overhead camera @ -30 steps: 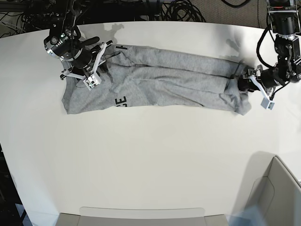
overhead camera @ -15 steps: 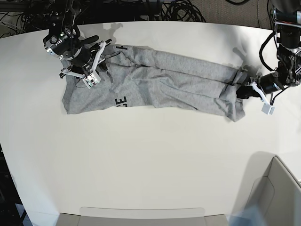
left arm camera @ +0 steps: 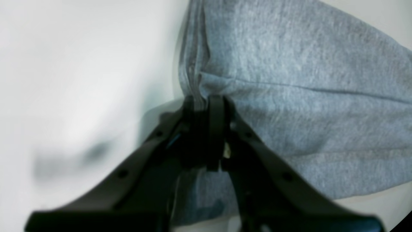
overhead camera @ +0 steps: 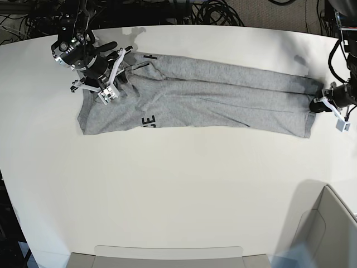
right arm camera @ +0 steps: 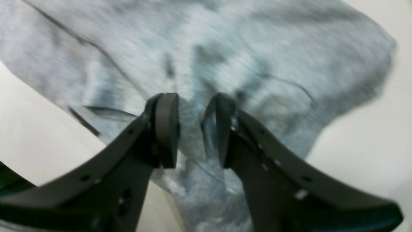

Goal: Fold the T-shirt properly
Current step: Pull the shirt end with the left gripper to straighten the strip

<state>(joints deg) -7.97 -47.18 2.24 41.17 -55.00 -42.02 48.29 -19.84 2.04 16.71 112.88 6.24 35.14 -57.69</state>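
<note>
The heather-grey T-shirt (overhead camera: 212,95) lies stretched in a long band across the white table, with black lettering (overhead camera: 146,120) showing near its left end. My left gripper (overhead camera: 315,105) is at the shirt's right end. In the left wrist view it (left arm camera: 202,106) is shut on a folded edge of the cloth (left arm camera: 305,96). My right gripper (overhead camera: 124,70) lies on the shirt's upper left part. In the right wrist view its jaws (right arm camera: 193,129) stand a little apart with bunched grey cloth (right arm camera: 225,48) between them.
A grey box (overhead camera: 329,234) stands at the front right corner. A flat grey tray (overhead camera: 167,257) lies along the front edge. Black cables (overhead camera: 212,14) lie beyond the table's far edge.
My left gripper has moved to the right with the shirt's end, pulling the bunched right part out flat and long. My right gripper has stayed almost in place.
</note>
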